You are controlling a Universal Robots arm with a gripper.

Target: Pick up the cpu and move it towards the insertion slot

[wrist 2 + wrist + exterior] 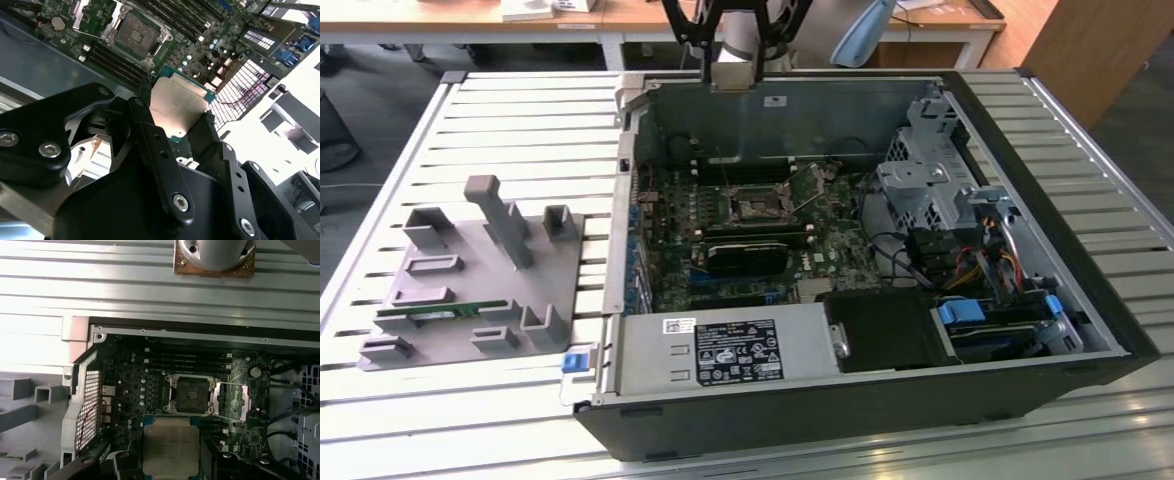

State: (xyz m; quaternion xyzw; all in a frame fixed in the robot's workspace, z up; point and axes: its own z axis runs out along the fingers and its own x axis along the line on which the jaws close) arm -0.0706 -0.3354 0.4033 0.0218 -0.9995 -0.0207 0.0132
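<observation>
Exterior view: gripper (731,72) sits above the far wall of the open computer case (1067,240), holding the cpu (732,76) up in the air, over the case rim. Insertion slot (755,206) lies on the motherboard (720,230), nearer the camera than the gripper and well below it. Air between chip and socket is open; the drive cage (921,190) stands off to the exterior view's right, the grey tray (460,290) sits outside the case on the exterior view's left, on the slatted table (520,120).

Second wrist view: jaws clamped on the cpu (177,107), black fingers (150,135) on two opposite edges, the other two edges free. Silvery top faces the camera, chip tilted in frame. Insertion slot (136,34) is beyond the chip, frame open, dark centre exposed, not overlapped.

First wrist view: cpu (170,449) hangs just short of the insertion slot (194,395); the chip's far edge runs roughly parallel to the socket's near edge. Memory slots (187,360) lie beyond the socket, the case wall (200,332) beyond those.
</observation>
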